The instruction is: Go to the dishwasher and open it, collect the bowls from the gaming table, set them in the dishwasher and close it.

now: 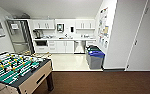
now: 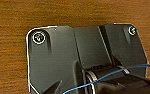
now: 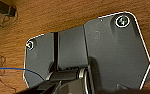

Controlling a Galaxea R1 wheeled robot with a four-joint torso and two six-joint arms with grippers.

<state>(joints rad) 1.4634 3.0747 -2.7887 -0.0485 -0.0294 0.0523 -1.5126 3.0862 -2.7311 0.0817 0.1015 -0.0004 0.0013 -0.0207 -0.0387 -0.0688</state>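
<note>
Dishwasher shut, far end of the kitchenette, under the bench right of the white cupboards.
Risks: narrow run-in; the base could clip the foosball table near left or the bins on the right, just beside the dishwasher, which may crowd its door. Count: one dishwasher, one foosball table, two bins or more. Jaws: can't tell for either arm.

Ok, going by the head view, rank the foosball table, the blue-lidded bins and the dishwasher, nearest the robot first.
1. Foosball table, close by on the left.
2. Blue-lidded bins, right of centre, on the pale floor.
3. Dishwasher, under the far kitchen counter.
</note>
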